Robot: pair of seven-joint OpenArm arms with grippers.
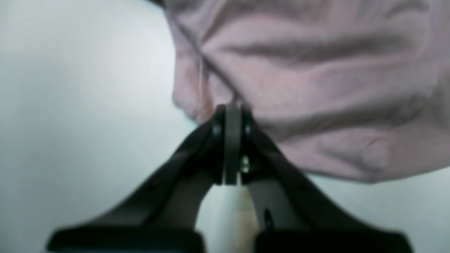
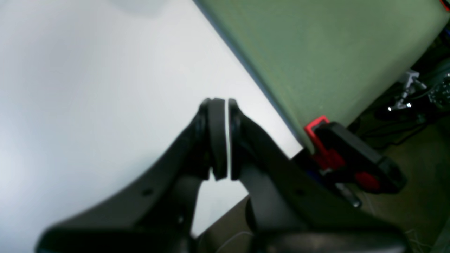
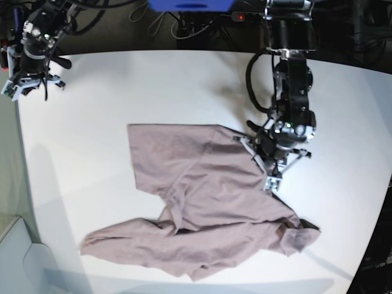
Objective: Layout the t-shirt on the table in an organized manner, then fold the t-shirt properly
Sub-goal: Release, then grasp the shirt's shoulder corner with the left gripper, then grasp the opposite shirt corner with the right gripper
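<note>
The mauve-pink t-shirt (image 3: 202, 208) lies crumpled and skewed on the white table (image 3: 92, 104), one sleeve bunched at the lower right. My left gripper (image 3: 269, 182) is at the shirt's right edge. In the left wrist view its fingertips (image 1: 232, 107) are pressed together at the t-shirt's (image 1: 316, 70) hem, where creases run into them, so it looks shut on the cloth. My right gripper (image 3: 30, 82) is far off at the table's back-left corner. In the right wrist view the right gripper (image 2: 226, 102) is shut on nothing above the bare table (image 2: 88, 88).
A green panel (image 2: 316, 45) runs along the table's edge by the right gripper, with a red and black clamp (image 2: 344, 154) at the corner. Cables (image 3: 184, 27) and a blue object (image 3: 190, 5) sit behind the table's far edge.
</note>
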